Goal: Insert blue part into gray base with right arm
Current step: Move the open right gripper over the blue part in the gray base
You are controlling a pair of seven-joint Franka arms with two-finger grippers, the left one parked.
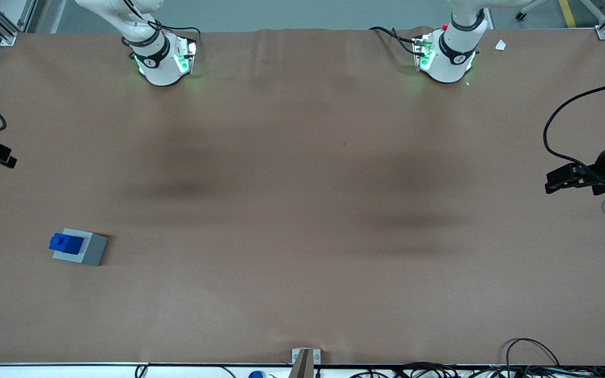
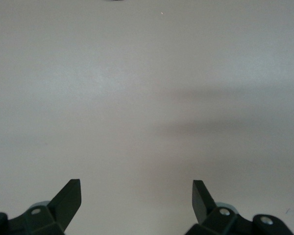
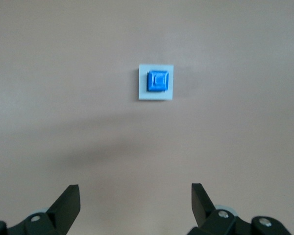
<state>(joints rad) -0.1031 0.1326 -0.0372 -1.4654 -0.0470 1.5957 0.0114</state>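
A wide brown counter [image 1: 302,210] fills the scene. Toward the working arm's end, and nearer the front camera than the arm bases, the blue part [image 1: 65,243] stands upright in the gray base [image 1: 81,248], seated in its top recess. High above them, the right arm's [image 1: 147,39] gripper [image 3: 134,196] looks straight down on the pair, its jaws spread wide and holding nothing.

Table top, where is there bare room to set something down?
Nearly all of the table is bare, from the arm bases down to the near edge. The only occupied spot is the gray base holding the blue part, toward the working arm's end. The pincer hangs open above it.
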